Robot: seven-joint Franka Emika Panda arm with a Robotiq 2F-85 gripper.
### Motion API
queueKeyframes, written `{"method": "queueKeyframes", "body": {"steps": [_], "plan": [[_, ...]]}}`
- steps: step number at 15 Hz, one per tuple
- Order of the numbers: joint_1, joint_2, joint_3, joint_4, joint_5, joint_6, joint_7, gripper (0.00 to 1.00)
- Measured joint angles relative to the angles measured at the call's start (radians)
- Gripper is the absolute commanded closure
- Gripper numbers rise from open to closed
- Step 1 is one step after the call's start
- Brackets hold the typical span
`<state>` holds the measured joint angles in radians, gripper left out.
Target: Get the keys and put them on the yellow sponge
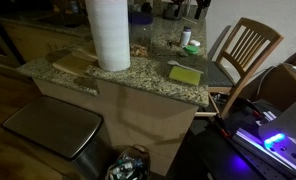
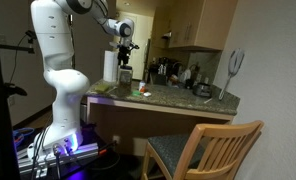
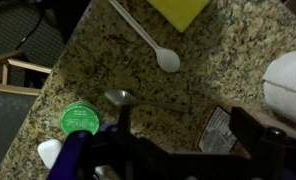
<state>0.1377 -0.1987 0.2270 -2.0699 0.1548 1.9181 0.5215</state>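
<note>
The yellow sponge [image 1: 185, 73] lies flat on the granite counter [image 1: 138, 75], near the corner by the chair. Its edge also shows at the top of the wrist view [image 3: 178, 10]. My gripper [image 2: 126, 45] hangs above the counter next to the tall white paper roll [image 2: 110, 66]. In the wrist view its two dark fingers stand apart, open [image 3: 188, 140]. Between them, down on the counter, stands a big clear jar with a white label [image 3: 216, 130]. No keys show clearly.
A white plastic spoon [image 3: 148, 40], a metal spoon [image 3: 118, 97] and a green lid [image 3: 78, 118] lie on the counter. A tan wooden board [image 1: 73, 63] lies by the roll [image 1: 108, 32]. A wooden chair [image 1: 243, 50] stands at the counter's end, a bin [image 1: 53, 130] below.
</note>
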Motion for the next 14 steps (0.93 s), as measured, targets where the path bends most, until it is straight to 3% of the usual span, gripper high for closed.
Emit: {"method": "queueKeyframes", "body": {"steps": [5,9,14], "plan": [[-0.007,0.154,-0.009,0.099,-0.033,0.056,0.275,0.00],[-0.005,0.165,-0.012,0.117,-0.051,0.055,0.323,0.00],[-0.004,0.266,-0.035,0.121,-0.131,0.178,0.622,0.00]]}}
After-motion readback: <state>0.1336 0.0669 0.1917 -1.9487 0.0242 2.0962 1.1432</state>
